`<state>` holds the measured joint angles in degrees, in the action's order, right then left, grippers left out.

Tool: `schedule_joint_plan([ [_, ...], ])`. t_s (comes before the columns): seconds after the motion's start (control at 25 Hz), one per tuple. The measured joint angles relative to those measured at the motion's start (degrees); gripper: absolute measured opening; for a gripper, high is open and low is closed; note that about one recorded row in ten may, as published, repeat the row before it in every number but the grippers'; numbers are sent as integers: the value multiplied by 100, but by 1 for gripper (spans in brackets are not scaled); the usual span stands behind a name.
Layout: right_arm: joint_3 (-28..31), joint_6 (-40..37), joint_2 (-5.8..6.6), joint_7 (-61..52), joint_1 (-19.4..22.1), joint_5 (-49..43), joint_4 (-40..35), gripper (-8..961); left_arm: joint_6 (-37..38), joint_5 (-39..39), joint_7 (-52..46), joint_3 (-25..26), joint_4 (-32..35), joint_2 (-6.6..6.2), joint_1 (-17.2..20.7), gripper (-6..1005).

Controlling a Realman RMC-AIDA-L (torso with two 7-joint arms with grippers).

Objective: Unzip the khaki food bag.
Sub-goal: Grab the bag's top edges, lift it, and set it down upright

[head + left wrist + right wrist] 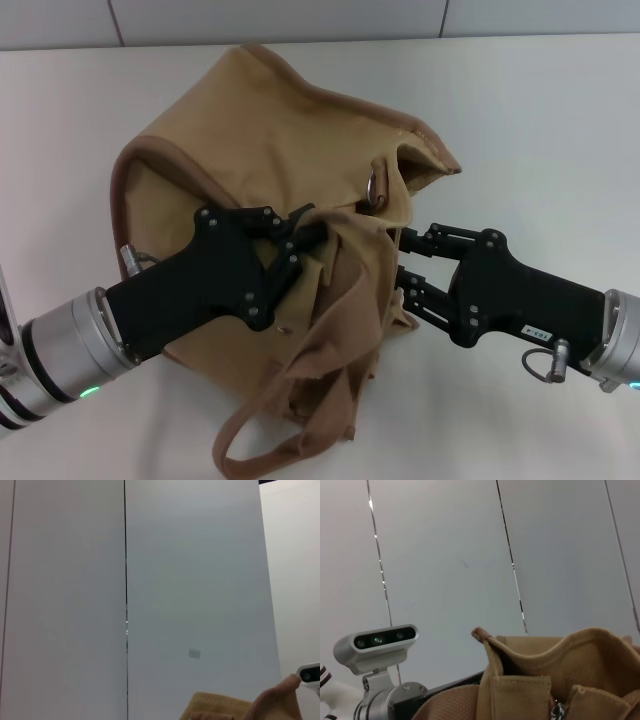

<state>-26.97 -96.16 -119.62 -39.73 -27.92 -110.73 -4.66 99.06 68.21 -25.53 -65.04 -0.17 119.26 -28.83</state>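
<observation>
Item: khaki food bag (260,120) — tan canvas, brown piping, slumped on its side mid white table (560,120), top end toward the robot.

Handles: webbing handle (300,420) trails loose off the near end twd the table's front edge.

Left gripper (300,235): over the bag's near face, fingers pinched into a fold of canvas by the mouth. Looks clenched on fabric, not on the zip.

Right gripper (405,270): pressed to the bag's right side just below the opening. Fingertips at the cloth's edge; not gripping, can't tell if closing.

Metal ring (375,188): silver, at the mouth betw. the two grippers. Prob. a strap ring. Right wrist view shows a silver bit (558,711) low in the canvas, likely the same.

Progress: mouth gapes at the right corner, dark interior visible — partly open, I'd judge. Zip track mostly hidden in folds, so how much is left can't be read. Not yet finished, by the look.
</observation>
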Motion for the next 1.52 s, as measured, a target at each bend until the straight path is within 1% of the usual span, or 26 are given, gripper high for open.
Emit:
schedule_joint_plan([
  [0.96, -103, 160, 11, -177, -257, -3, 108, 266, 93, -1, -28, -26, 15, 0, 1, 58],
  [1.04, -208, 160, 22, -319, -291, -10, 67, 252, 96, 1, -30, -24, 17, 0, 1, 58],
  [1.52, -229, 127, 18, -326, -270, -18, 52, 137, 99, 8, -32, -6, 18, 0, -1, 58],
])
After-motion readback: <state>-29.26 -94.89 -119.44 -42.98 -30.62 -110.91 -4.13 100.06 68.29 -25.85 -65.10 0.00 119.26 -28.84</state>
